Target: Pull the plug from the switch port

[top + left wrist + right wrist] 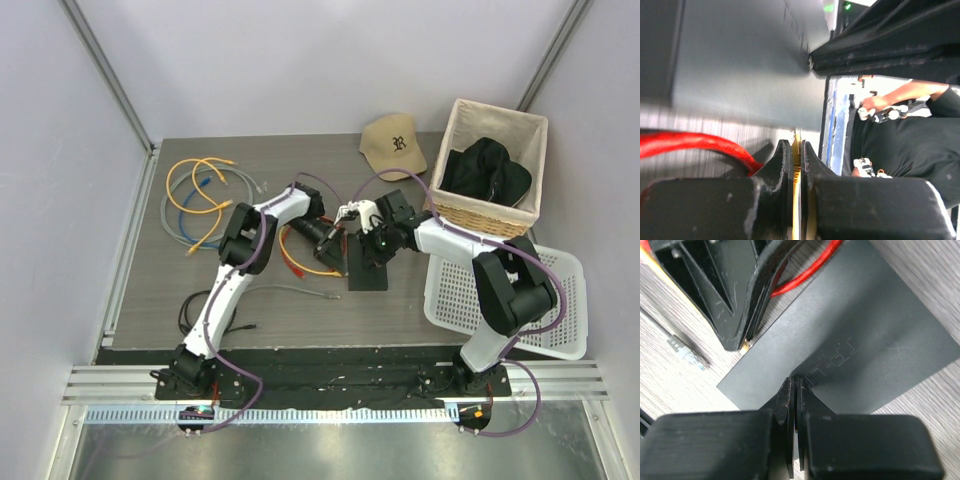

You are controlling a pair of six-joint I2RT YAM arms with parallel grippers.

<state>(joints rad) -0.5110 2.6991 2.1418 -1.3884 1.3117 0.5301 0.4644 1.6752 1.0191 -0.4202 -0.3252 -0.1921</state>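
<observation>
The switch (367,268) is a flat black box lying mid-table; it fills the right wrist view (850,350) and the top of the left wrist view (740,60). My left gripper (337,243) (796,146) is shut on the yellow plug (796,172) at the switch's left side; I cannot tell whether the plug sits in the port. The plug's tip (746,346) shows beside the switch edge. A red cable (690,142) (805,277) loops beside it. My right gripper (372,248) (795,382) is shut and empty, its tips resting on the switch's top.
A wicker basket (500,112) with a black garment (485,170) stands at the back right, over a white perforated tray (560,300). A tan cap (393,143) lies behind the switch. Coiled cables (200,195) lie at the back left; a grey cable (290,292) lies near the front.
</observation>
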